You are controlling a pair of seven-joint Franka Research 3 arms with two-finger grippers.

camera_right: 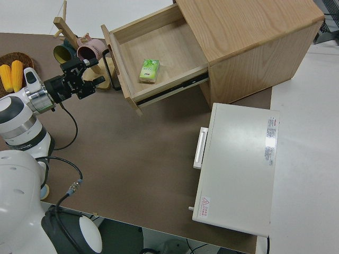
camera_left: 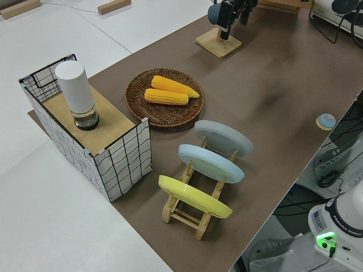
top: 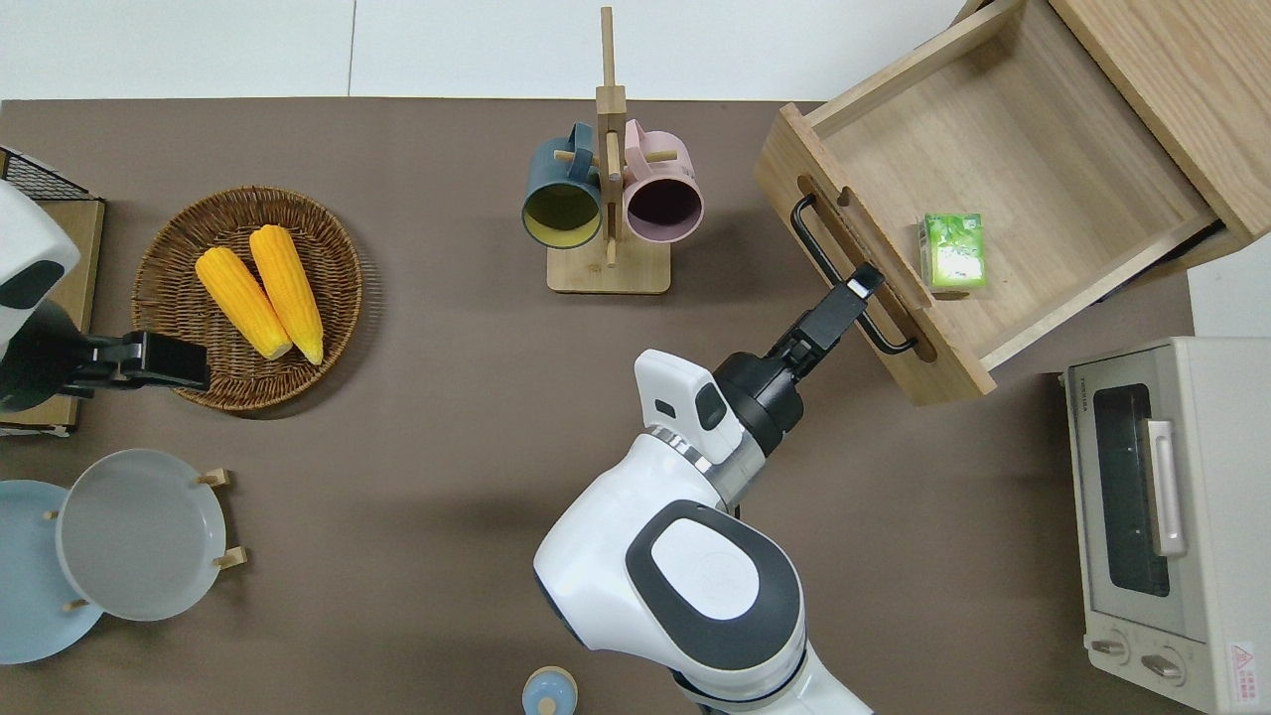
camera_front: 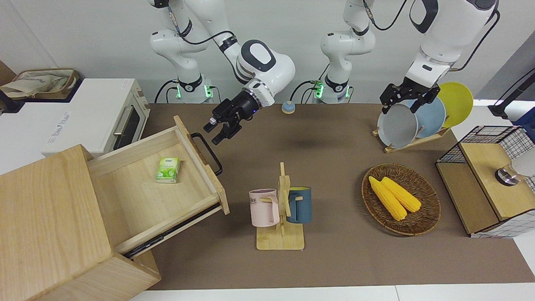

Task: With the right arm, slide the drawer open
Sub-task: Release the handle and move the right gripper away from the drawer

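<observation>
Right hand [camera_front: 220, 129] is open, just beside the black handle [camera_front: 207, 151] without holding it. The drawer [camera_front: 156, 184] stands pulled out of its wooden cabinet [camera_front: 54, 225], with a green packet [camera_front: 168, 169] inside. Left arm is parked.

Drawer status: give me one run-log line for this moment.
drawer: pulled open | green packet inside | right gripper: open, at black handle, not gripping | left arm: parked

Readable only — "FRANKA EMIKA" on the arm base [camera_left: 344, 225].
</observation>
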